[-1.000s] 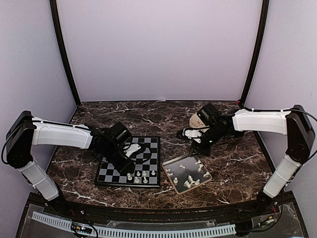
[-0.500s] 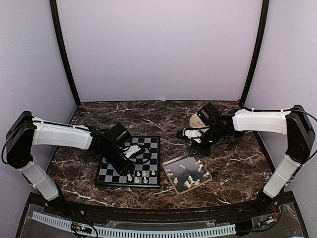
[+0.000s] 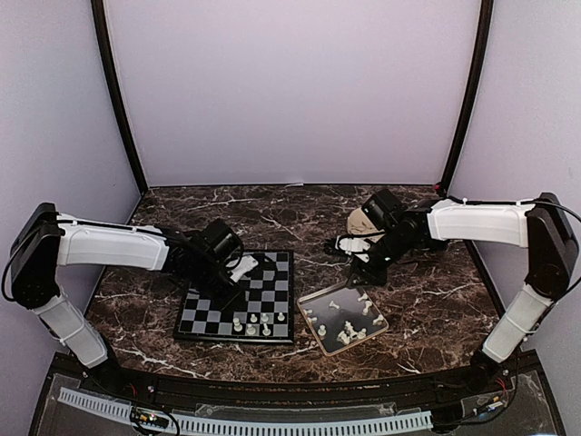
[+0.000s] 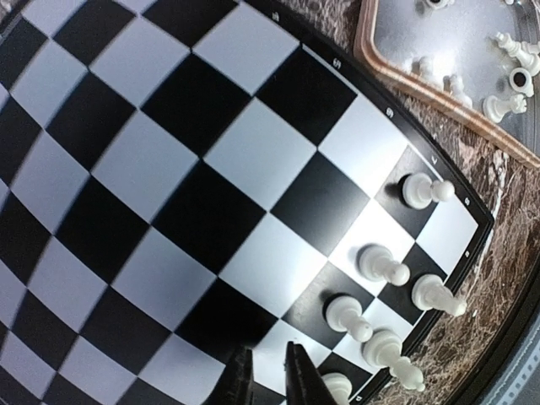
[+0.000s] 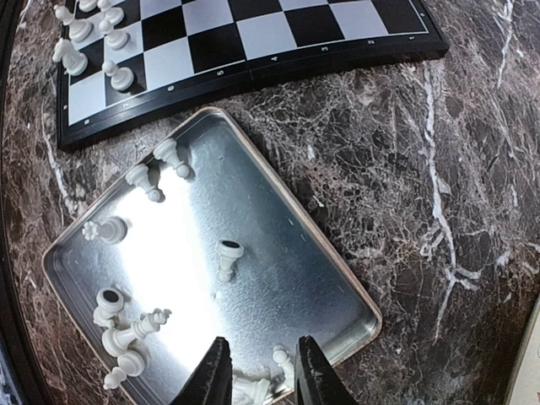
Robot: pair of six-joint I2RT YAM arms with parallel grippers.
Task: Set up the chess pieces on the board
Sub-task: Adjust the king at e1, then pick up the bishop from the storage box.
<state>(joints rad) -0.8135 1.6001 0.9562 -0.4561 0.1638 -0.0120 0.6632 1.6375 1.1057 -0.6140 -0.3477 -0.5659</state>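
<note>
The board lies flat on the dark marbled counter, left of centre. A small cluster of white chess pieces stands on the squares at its near right corner; the left wrist view shows six of them there, all upright. The left pincer hangs over the board's middle squares, apart from that cluster. Its fingers are drawn almost together, with only a thin gap between them, and they hold nothing. Just right of the board sits a square metal tray with a pale rim. It holds the other pieces, some upright and some lying on their sides. The right pincer hovers over the tray's far edge. Its fingers are parted and grip nothing, and two small pieces on the tray floor show in the gap beneath them. A round beige plate rests farther back on the counter, partly hidden behind the right arm.
</note>
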